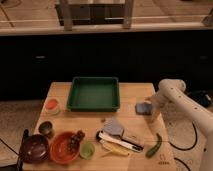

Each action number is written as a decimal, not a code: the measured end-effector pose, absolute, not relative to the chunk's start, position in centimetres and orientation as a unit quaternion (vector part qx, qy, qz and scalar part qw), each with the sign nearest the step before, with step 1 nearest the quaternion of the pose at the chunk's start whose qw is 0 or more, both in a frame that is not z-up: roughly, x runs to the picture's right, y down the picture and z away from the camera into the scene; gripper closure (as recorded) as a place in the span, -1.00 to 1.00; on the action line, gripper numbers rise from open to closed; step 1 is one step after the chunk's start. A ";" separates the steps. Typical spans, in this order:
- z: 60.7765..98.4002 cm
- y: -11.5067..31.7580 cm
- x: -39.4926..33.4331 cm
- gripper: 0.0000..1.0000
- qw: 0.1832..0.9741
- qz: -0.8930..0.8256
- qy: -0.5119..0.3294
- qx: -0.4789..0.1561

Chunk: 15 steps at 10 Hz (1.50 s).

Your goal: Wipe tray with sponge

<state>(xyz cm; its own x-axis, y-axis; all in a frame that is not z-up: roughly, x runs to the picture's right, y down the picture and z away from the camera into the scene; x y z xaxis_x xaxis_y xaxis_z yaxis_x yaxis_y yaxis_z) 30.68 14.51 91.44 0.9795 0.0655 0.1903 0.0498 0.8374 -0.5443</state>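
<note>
The green tray [94,93] sits at the back middle of the wooden table, and nothing lies in it. The blue-grey sponge [142,108] lies flat on the table to the right of the tray, near the right edge. My gripper [151,112] hangs from the white arm [176,94] and is low over the sponge's right side, touching or nearly touching it. The gripper's lower part hides the sponge's right edge.
A grey folded cloth-like piece [114,126], a black-and-white utensil [121,141], a yellow item [114,148] and a green pepper [153,145] lie in front. An orange bowl [64,147], dark bowl [34,148], green cup [87,149] and small jars [52,105] stand at the left.
</note>
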 end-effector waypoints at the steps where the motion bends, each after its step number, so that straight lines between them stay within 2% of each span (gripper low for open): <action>1: 91.5 14.5 30.7 -0.60 0.953 0.004 -0.101 -0.285; 4: 91.7 14.6 30.8 -0.57 0.953 0.005 -0.102 -0.284; 6: 91.7 14.7 30.9 -0.45 0.954 0.007 -0.103 -0.283; 7: 91.7 14.7 31.0 -0.28 0.954 0.006 -0.102 -0.282; 9: 91.7 14.7 31.1 -0.24 0.954 0.006 -0.102 -0.282; 10: 91.6 14.7 31.1 -0.14 0.954 0.006 -0.101 -0.282; 15: 91.0 14.6 31.5 0.82 0.954 0.007 -0.100 -0.283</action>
<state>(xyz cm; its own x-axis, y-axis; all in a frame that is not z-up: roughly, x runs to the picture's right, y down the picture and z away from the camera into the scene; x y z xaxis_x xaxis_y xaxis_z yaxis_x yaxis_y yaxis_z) 31.51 14.59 91.04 0.9799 0.0708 0.1867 0.0427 0.8392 -0.5422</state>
